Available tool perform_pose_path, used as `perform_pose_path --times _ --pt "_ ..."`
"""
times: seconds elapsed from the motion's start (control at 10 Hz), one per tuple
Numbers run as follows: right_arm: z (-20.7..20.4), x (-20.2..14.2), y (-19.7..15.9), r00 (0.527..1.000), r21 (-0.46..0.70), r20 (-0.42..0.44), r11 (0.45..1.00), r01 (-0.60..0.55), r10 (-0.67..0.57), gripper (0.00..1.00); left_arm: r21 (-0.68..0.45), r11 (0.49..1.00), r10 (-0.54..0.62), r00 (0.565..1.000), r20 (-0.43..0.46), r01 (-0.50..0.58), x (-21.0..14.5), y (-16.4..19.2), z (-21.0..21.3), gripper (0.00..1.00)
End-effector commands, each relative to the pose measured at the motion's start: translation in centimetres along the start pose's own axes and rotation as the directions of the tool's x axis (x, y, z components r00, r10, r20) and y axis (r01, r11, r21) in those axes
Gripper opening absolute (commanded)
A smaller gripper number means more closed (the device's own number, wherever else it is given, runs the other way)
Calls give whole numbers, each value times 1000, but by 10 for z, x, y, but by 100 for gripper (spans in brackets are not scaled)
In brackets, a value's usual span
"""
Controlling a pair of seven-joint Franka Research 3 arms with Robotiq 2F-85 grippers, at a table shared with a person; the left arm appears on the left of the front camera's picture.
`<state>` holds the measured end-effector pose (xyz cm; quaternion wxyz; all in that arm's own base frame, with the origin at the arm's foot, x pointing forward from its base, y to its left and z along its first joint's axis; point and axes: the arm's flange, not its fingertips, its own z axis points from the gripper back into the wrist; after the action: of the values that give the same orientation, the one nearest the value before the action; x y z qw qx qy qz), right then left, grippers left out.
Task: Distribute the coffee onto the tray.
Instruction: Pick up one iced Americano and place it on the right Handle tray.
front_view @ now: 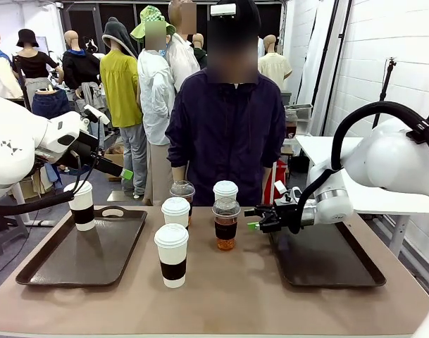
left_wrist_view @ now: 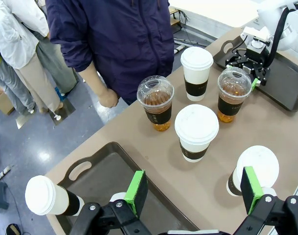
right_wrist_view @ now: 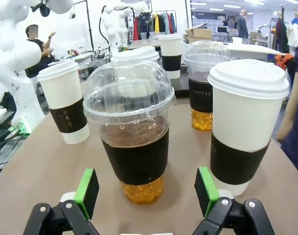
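Brown left tray [front_view: 80,262] holds one paper cup [front_view: 81,205] (lidded); left fingers [left_wrist_view: 137,192], right fingers [right_wrist_view: 88,190] wide.

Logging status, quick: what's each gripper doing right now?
Left gripper: open, empty.
Right gripper: open, empty, facing the clear plastic dome-lidded cup of brown drink.

The word "COFFEE" stands in small pale letters on the dark band of the farther clear cup [right_wrist_view: 206,73]. Marks on the left white cup [right_wrist_view: 65,100] are too small to read.
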<state>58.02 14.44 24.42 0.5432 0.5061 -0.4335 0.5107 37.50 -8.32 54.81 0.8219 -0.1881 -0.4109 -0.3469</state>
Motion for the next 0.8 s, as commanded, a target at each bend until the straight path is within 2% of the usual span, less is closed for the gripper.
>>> perform_pose_path --times 0.0,0.7 --pt "-14 -5 -13 1000 -14 17 1000 1 -1 100 -7 1000 5 1000 1 -5 -1 1 1 100" --pt "-41 -9 -14 999 45 16 999 27 -28 100 -7 1000 5 1000 1 -5 -1 1 1 100"
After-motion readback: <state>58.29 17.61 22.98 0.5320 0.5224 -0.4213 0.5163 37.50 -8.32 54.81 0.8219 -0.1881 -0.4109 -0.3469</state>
